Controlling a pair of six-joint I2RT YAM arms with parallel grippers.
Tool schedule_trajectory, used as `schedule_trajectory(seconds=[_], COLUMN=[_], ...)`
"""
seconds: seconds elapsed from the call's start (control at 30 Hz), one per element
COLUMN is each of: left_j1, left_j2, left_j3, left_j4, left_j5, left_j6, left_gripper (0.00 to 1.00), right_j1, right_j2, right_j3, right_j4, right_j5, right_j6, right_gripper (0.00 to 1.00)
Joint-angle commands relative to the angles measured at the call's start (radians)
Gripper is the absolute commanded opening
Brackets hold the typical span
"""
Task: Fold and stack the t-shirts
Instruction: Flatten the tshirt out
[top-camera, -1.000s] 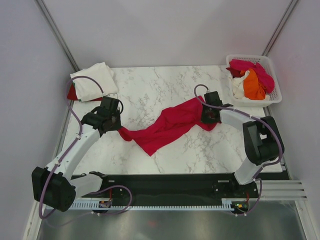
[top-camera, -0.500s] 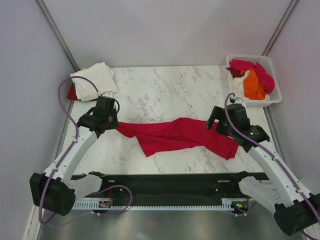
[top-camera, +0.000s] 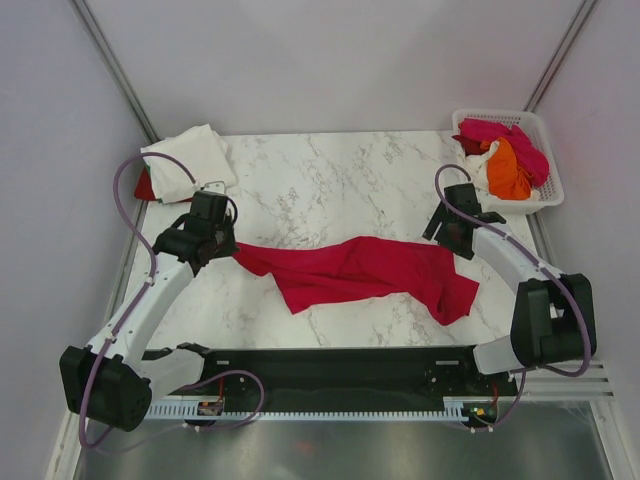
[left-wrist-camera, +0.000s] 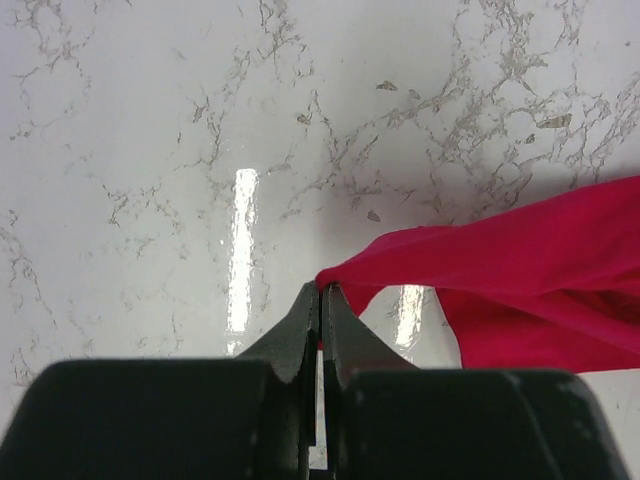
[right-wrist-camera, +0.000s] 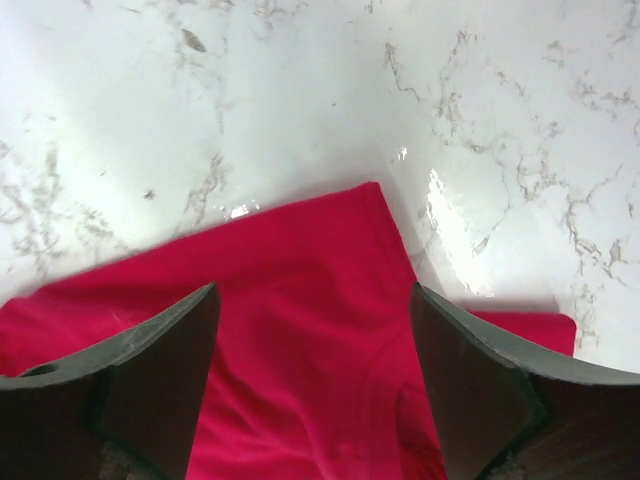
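The crimson t-shirt (top-camera: 360, 270) lies stretched across the tabletop (top-camera: 330, 170), mid-frame. The left pincer (left-wrist-camera: 320, 298) still pinches its left tip. The right pincer (right-wrist-camera: 310, 295) has let go, spread above its right end.

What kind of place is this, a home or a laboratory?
Probably a laboratory test booth, not a home: plain panel walls on metal posts enclose a marble-patterned table with two robot arms at its near edge.
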Motion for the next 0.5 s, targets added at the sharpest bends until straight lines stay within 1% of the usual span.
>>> schedule_trajectory(seconds=[0.0,0.13,0.17,0.4,0.43,0.47], left_j1=[0.006,0.006,0.006,0.006,0.006,0.006], left_j2=[-0.014,0.0,0.001,0.0,0.001,0.0], left_j3=[-0.006,-0.002,0.0,-0.003,-0.003,-0.003], left_j4=[0.039,0.044,0.045,0.047,0.048,0.048], left_j5=[0.019,0.037,0.045,0.051,0.053,0.053], left_j6=[0.035,0.04,0.04,0.041,0.04,0.041], left_gripper=[0.02,0.02,0.02,0.02,0.02,0.02], right_j1=[-0.013,-0.032,-0.044,-0.079,-0.084,-0.091], right_j2=[0.051,0.071,0.083,0.149,0.161,0.183], right_j3=[-0.002,-0.051,-0.06,-0.103,-0.102,-0.102], right_j4=[0.099,0.148,0.156,0.219,0.226,0.235], right_j5=[-0.025,-0.006,-0.014,-0.009,-0.009,-0.02], right_j6=[-0.007,-0.003,-0.002,-0.008,-0.011,-0.016], right_gripper=[0.84,0.81,0.77,0.77,0.76,0.71])
